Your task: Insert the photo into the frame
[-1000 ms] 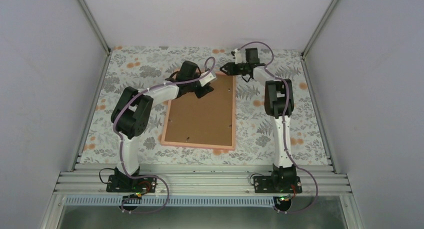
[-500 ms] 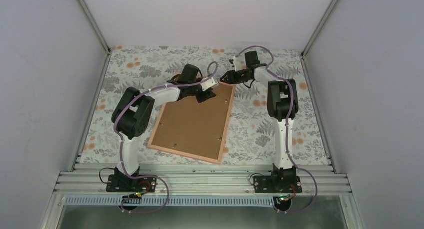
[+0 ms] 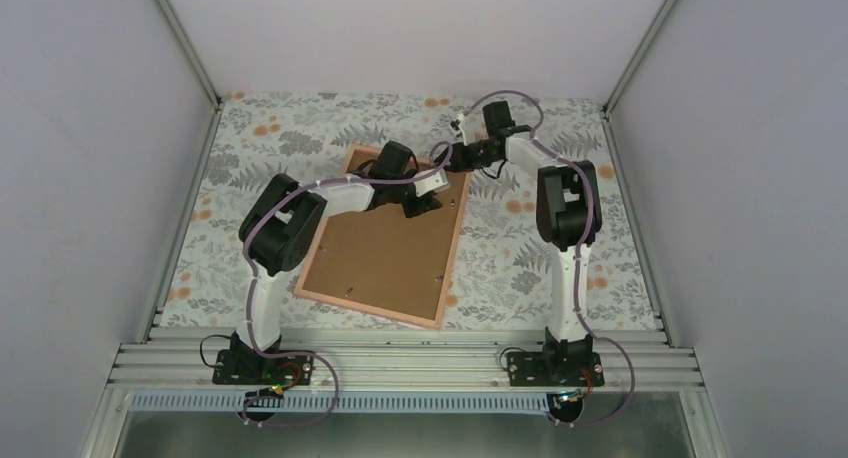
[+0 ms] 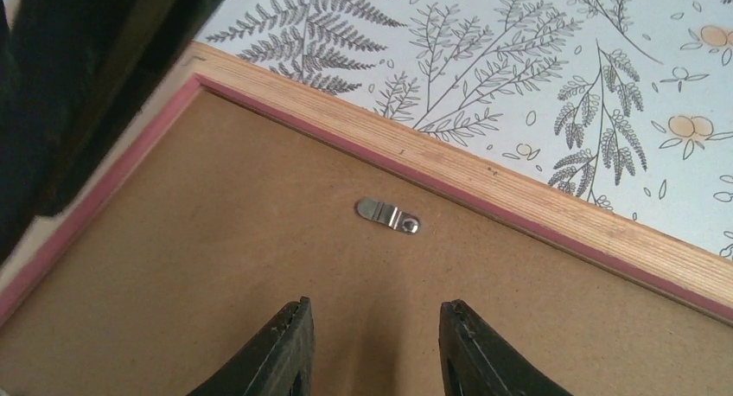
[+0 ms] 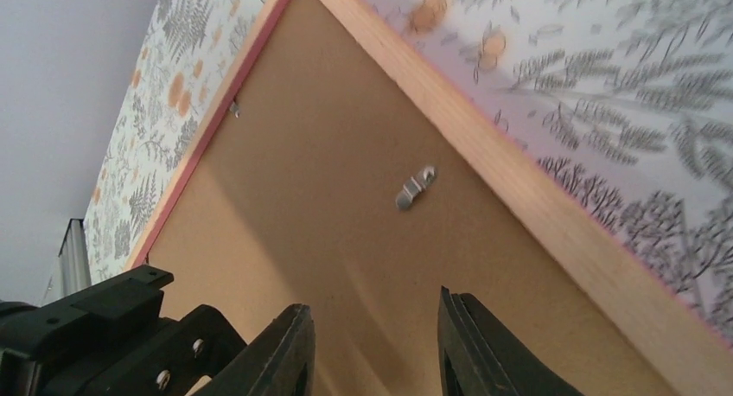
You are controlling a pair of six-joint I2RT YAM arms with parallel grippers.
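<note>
Frame (image 4: 519, 197) swung askew on the tabletop (image 3: 280, 138).
A second ago it lay straight; left end effector (image 4: 373, 308) and right end effector (image 5: 372, 303) hang half-open over it, empty.

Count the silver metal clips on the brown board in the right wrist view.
2. One silver metal clip lies beside the wooden edge of the pink picture frame; a second clip sits against its far edge. The right hand may hide more.
</note>
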